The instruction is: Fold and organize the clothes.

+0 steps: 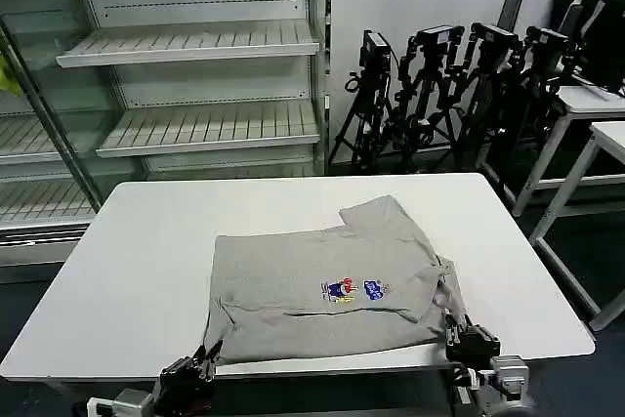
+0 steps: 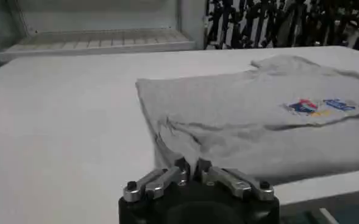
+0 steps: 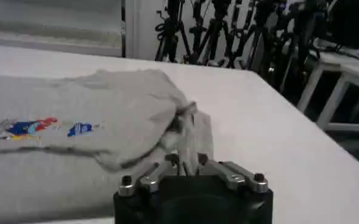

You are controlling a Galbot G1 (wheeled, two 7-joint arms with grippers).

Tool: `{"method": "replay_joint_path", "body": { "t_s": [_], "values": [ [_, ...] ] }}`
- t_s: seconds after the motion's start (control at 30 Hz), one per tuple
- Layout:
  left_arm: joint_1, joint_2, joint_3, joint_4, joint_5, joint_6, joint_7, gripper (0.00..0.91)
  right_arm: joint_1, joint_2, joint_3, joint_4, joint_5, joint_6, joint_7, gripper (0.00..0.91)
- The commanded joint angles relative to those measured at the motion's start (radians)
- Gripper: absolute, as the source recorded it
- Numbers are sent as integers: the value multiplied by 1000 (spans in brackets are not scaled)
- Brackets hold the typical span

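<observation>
In the head view the left gripper sits at the lower left, at the table's near edge, its fingers pinched on the near left corner of the T-shirt. The left wrist view shows this close: the metal fingertips meet on a raised peak of grey cloth at the hem.

The T-shirt is soft, matte light grey knit, partly folded into a rough rectangle at the middle and right of the smooth white tabletop. One sleeve juts out toward the far side, and a fold line runs across the near part. A small blue, red and yellow print lies right of centre. The left wrist view shows shallow creases and a rounded fold edge that read flat in the head view.

At the lower right of the head view the right gripper is at the shirt's near right corner. The right wrist view shows its fingers closed on a bunched bit of cloth there, with the fabric rumpled into a soft ridge just beyond, detail that the head view does not give.

Upper left of the head view stands a shelf unit with ribbed white shelves; upper right, a row of black tripods and a white side table.
</observation>
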Motion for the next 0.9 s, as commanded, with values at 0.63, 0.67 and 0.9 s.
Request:
{"method": "replay_joint_path", "body": {
  "t_s": [0.63, 0.67, 0.9],
  "values": [
    [-822, 91, 229, 565, -169, 9, -100, 907, 952, 33, -309, -752, 184, -42, 20, 907],
    [-844, 80, 241, 591, -150, 9, -103, 907, 966, 41, -316, -779, 183, -42, 19, 907],
    [-958, 41, 300, 766, -117, 10, -113, 907, 1080, 90, -360, -953, 130, -37, 1, 907]
  ]
}}
